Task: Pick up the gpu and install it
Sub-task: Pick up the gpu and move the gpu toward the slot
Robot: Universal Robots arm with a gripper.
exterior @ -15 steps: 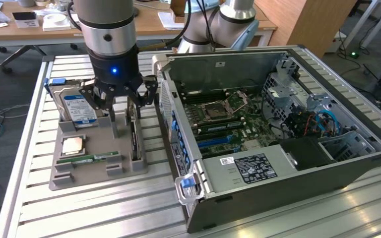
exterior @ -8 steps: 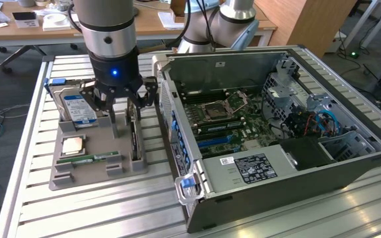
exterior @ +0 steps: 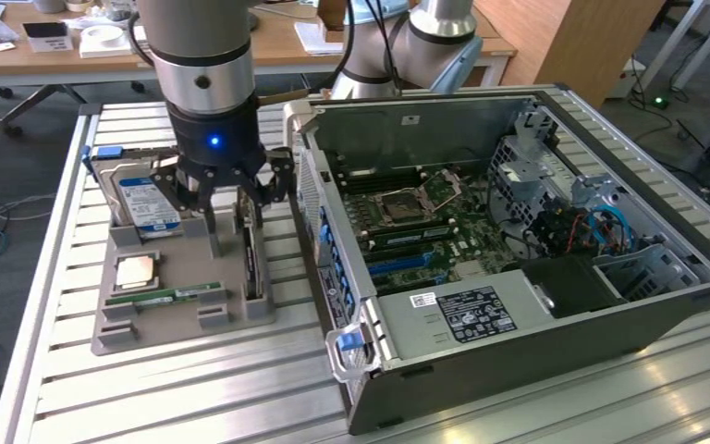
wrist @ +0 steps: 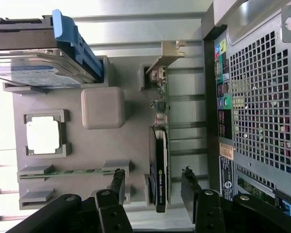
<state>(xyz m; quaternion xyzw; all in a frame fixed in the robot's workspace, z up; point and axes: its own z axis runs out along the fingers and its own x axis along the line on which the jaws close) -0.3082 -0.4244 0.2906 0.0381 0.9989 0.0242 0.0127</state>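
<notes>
**Here, wide fingers on both sides of the gpu**

Now the gripper hangs low over the grey tray, with its fingers spread wide. One finger is on each side of the gpu, and neither touches it. The gpu stands on its long edge in the tray slot nearest to the computer case, with its silver bracket at the far end from the gripper. Between the card and the case wall there is only a narrow strip of free room, and one finger stands in it. On the other side the tray is more open: the RAM stick, the processor and the hard drive lie apart from the card.
</notes>
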